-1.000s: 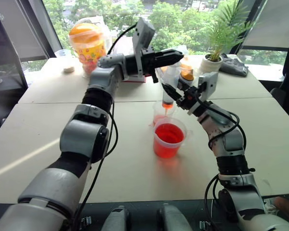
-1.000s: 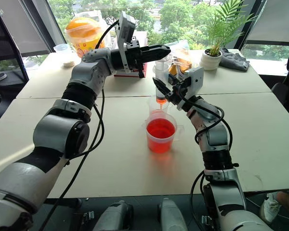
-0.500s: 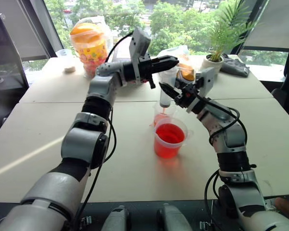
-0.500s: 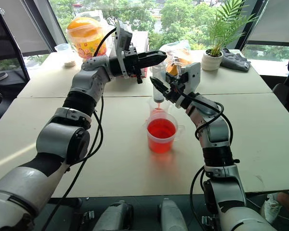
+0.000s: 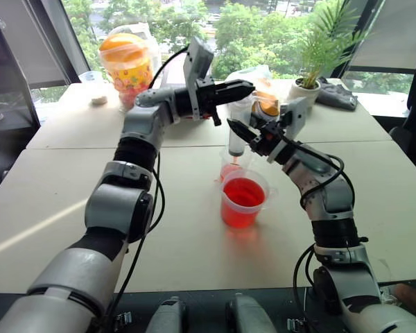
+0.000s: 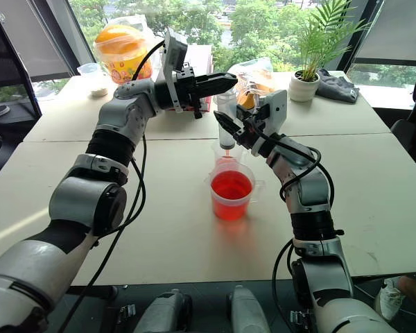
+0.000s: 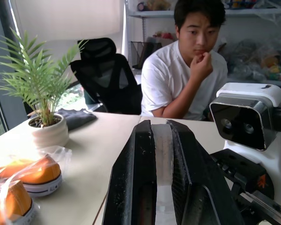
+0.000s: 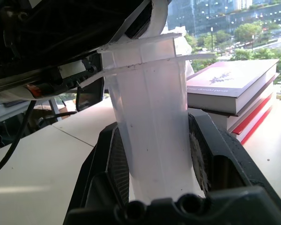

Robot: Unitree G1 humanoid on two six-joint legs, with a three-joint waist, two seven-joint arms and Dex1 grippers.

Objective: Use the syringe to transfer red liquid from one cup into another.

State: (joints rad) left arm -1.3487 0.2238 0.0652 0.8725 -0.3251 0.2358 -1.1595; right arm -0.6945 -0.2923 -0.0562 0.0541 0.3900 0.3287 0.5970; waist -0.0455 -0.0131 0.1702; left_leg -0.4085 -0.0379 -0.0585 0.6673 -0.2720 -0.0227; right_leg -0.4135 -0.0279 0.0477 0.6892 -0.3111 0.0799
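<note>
Clutter at table's 12 o'clock: snack jar [image 5: 127, 61], books [image 8: 234, 91], plant [image 5: 306, 89]; person [image 7: 187, 70] seated at right. Wide cup [image 5: 243, 199] holds red liquid [image 5: 244, 192]; narrow cup [image 5: 230, 166] behind. Syringe [image 5: 238, 132] upright over narrow cup, clamped by right gripper [image 5: 241, 132]. Left gripper [image 5: 241, 87] holding plunger's top, slightly parted.

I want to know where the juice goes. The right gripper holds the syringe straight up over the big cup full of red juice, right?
Not quite. The right gripper holds the syringe over the small cup behind the big cup, as the right eye view shows.
</note>
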